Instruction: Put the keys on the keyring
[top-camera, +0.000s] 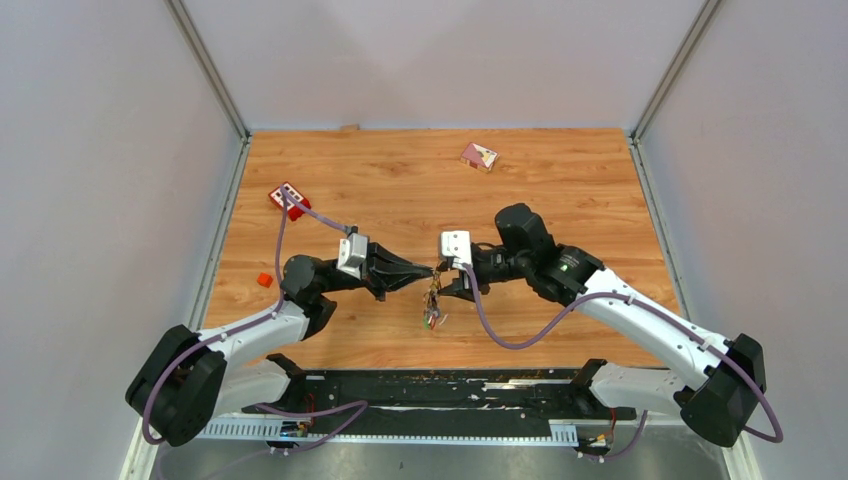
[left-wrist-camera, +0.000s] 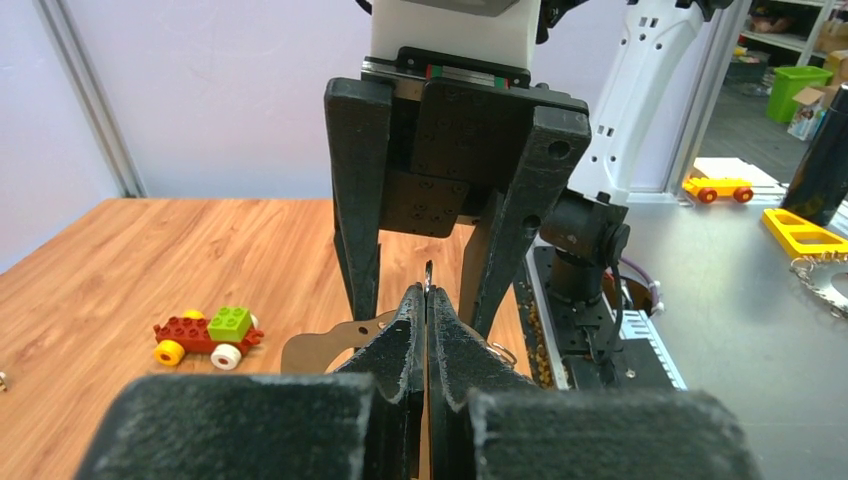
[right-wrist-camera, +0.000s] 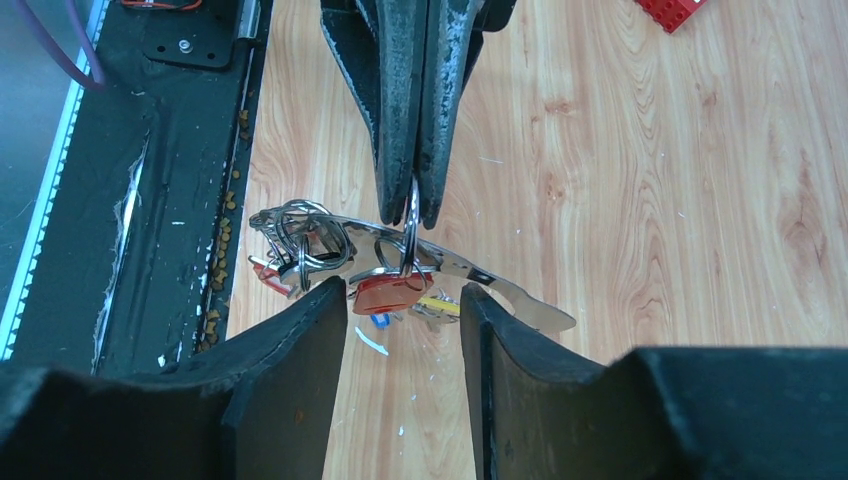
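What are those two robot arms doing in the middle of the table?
They are busy with a bunch of keys. The left gripper is shut tight on a thin metal ring, and the keys, some with coloured tags, dangle from it. The right gripper is open, with one finger on each side of the bunch, not gripping anything.

We read no text, number, brand or sign in any view. Red block (top-camera: 289, 196): white squares only, no letters. Small pink box (top-camera: 479, 156) at far end of desk (top-camera: 560, 190): printed pattern, too small to read. Toy car (left-wrist-camera: 207, 335) of bricks: plain studs, no marking legible.
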